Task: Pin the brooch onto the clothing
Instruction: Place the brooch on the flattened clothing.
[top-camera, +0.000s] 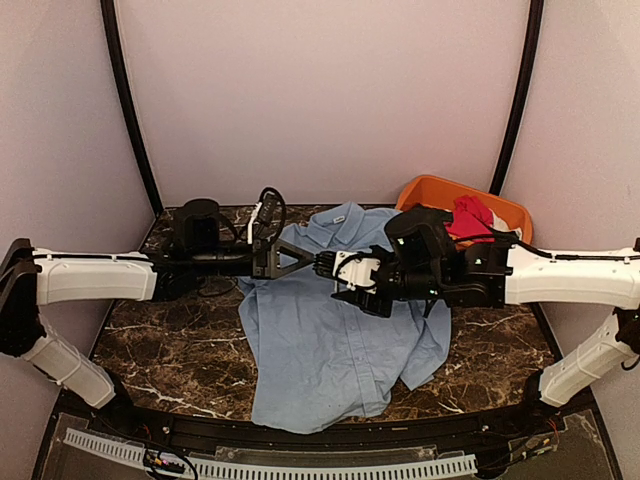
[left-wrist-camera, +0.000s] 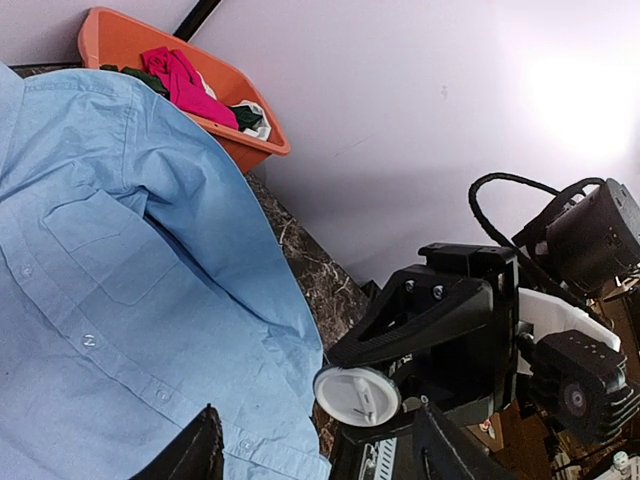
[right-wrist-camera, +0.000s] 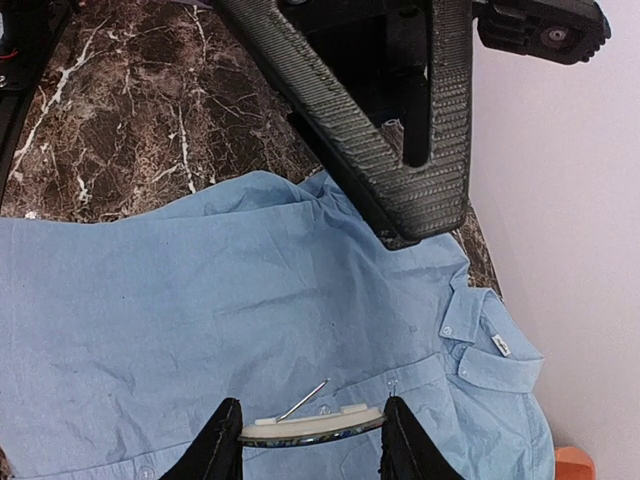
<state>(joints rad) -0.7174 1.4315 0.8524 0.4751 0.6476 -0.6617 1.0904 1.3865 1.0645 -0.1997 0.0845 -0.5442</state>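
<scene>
**Brooch pinched in the right pincer, pin open above the shirt**

From above: left pincer (top-camera: 320, 263) and right pincer (top-camera: 347, 270) almost tip to tip, both over the upper part of the shirt (top-camera: 330, 350), close to its collar. Brooch too small to make out here. Under the shirt, a dark marble desk (top-camera: 170, 340). Beyond the shirt's far right corner, an orange basket (top-camera: 425, 190) with a red garment (top-camera: 472, 215). Plain pale walls around.

From the left wrist: left pincer (left-wrist-camera: 315, 442) spread wide and empty. Just ahead of its gap, the brooch (left-wrist-camera: 357, 395), white back turned this way.

From the right wrist: right pincer (right-wrist-camera: 310, 410) pressed on the brooch (right-wrist-camera: 310, 428), seen edge-on, rim against both fingers. Thin pin (right-wrist-camera: 303, 400) sprung open, slanting forward toward the shirt, near the chest pocket. Probably the right arm to bring the pin into the cloth, with the left free to hold the fabric.
</scene>
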